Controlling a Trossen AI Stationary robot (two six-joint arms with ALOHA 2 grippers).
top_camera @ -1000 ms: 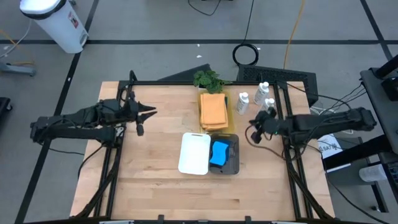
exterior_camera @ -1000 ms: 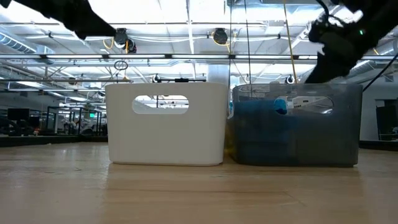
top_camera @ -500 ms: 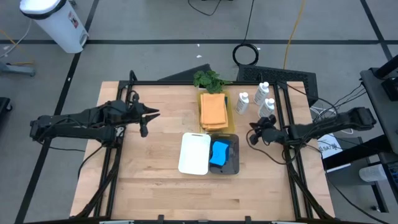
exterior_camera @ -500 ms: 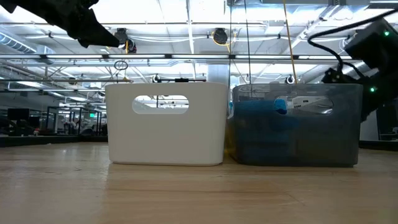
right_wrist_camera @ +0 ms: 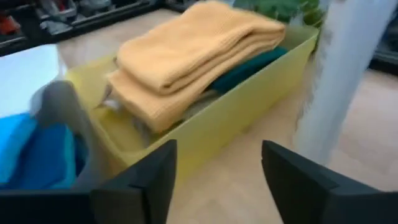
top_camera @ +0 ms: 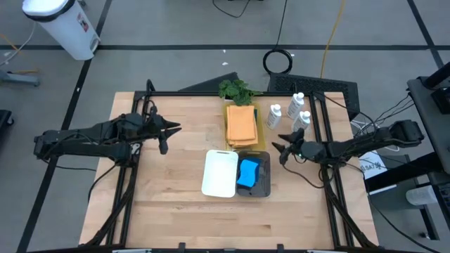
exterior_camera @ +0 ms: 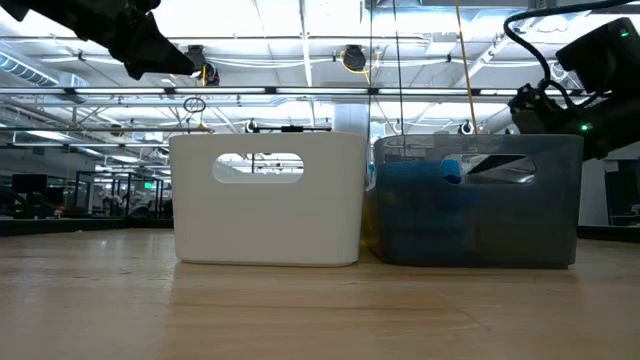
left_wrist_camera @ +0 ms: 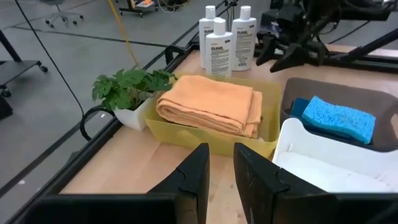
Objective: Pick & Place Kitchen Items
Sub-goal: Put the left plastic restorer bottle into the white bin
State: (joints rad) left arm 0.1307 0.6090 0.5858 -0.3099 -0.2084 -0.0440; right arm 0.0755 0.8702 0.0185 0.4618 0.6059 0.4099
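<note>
Right claw (top_camera: 280,152) hangs spread and empty just beside the grey bin (top_camera: 263,184), white bottles (top_camera: 294,111) standing upright close behind it; left claw (top_camera: 169,131), pressed near-shut, waits far across the worktop.

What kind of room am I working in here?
Likely a lab or workshop, not a real kitchen: the wooden table sits on a taped concrete floor with loose cables, and the low view shows open ceiling trusses with strip lights.
</note>
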